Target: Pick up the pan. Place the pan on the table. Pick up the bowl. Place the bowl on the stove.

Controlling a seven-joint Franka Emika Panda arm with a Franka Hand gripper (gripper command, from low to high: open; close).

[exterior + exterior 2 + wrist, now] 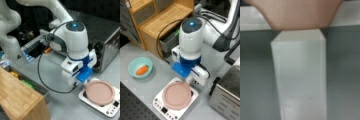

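Observation:
The pinkish-brown pan (100,92) (177,95) lies flat on the white stove (110,110) (161,106) in both front views. My gripper (83,82) (191,81) hangs low at the pan's rim on the arm's side, its fingers hidden under the white and blue hand. The wrist view looks straight down the pan's white handle stub (300,75), with the pan (302,12) at the top. The turquoise bowl (133,66) rests on the grey table (142,87) at a front view's left, holding an orange item (142,70).
A silver toaster oven (105,47) (227,97) stands close beside the stove. A light-brown wooden shelf unit (17,97) (162,15) borders the table. A black cable (41,75) loops from the hand over the tabletop.

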